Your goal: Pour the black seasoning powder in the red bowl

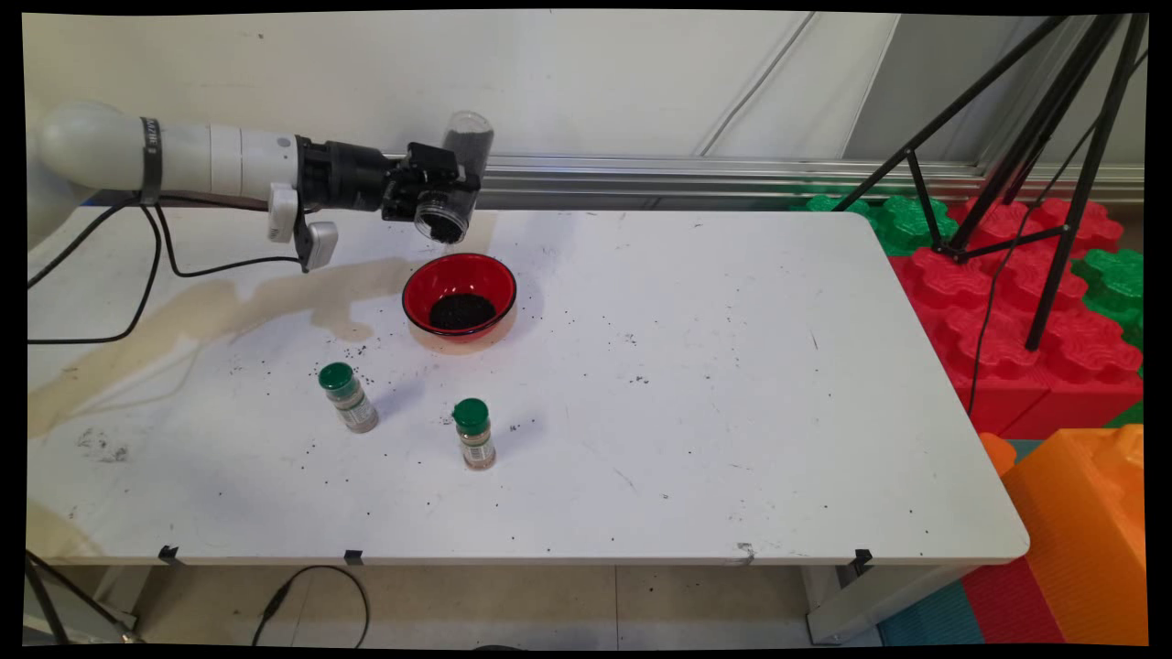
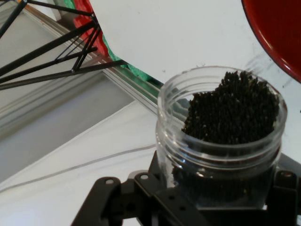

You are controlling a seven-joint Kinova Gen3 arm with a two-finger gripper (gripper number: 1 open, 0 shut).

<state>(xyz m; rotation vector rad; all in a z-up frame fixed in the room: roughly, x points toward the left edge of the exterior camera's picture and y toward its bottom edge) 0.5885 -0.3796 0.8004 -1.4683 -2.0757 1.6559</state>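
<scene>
Gripper (image 1: 446, 194) in the upper left of the main view is clamped round a clear plastic jar (image 1: 455, 178), its fingers closed on the jar's body. Jar is tilted, open mouth turned down and toward the camera, base up against the wall behind. In the hand view the jar (image 2: 221, 141) fills the lower right, with black granules (image 2: 233, 108) heaped up to the threaded rim on 1 side.

Just below the jar's mouth in the main view stands a red bowl (image 1: 459, 295) on the white table (image 1: 714, 384) — a dark pile of the same granules lies in its bottom. The bowl's red rim (image 2: 277, 33) shows at the upper right of the hand view.

Lower in the frame stand 2 small spice bottles with green caps — one at left (image 1: 348, 395), one nearer centre (image 1: 474, 433), well apart. Black specks are scattered over the tabletop round them.
</scene>
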